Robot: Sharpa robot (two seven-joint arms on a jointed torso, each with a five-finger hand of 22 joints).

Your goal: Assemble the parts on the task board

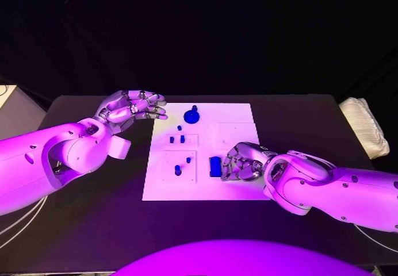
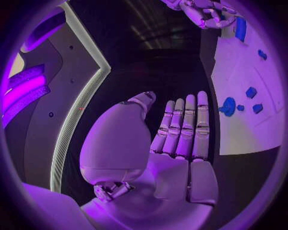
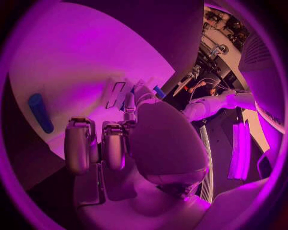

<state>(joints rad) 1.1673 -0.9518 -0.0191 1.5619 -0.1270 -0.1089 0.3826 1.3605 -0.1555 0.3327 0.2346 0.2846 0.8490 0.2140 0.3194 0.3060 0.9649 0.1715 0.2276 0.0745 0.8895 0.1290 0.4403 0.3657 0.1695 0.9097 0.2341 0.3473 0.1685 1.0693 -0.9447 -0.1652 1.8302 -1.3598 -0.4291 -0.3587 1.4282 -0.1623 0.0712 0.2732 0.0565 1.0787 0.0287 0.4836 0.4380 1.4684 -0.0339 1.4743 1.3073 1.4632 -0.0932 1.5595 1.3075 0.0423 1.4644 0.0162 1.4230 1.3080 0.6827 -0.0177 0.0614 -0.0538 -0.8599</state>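
The white task board (image 1: 207, 184) lies in the middle of the black table. On it are a round blue part (image 1: 192, 117), several small blue parts (image 1: 178, 139) and a longer blue block (image 1: 215, 166). My right hand (image 1: 242, 163) is well above the board just right of that block, its fingers curled in with nothing seen in them. In the right wrist view the blue block (image 3: 40, 112) lies a little apart from the bent fingers (image 3: 78, 143). My left hand (image 1: 133, 109) is raised beside the board's far left corner. Its fingers (image 2: 185, 127) are partly curled and hold nothing.
A folded pale cloth (image 1: 365, 126) lies at the table's right edge. Bare black table (image 1: 91, 218) surrounds the board. The left wrist view shows the board (image 2: 246, 124) with the round part (image 2: 228, 106) and my right hand (image 2: 204, 12) beyond it.
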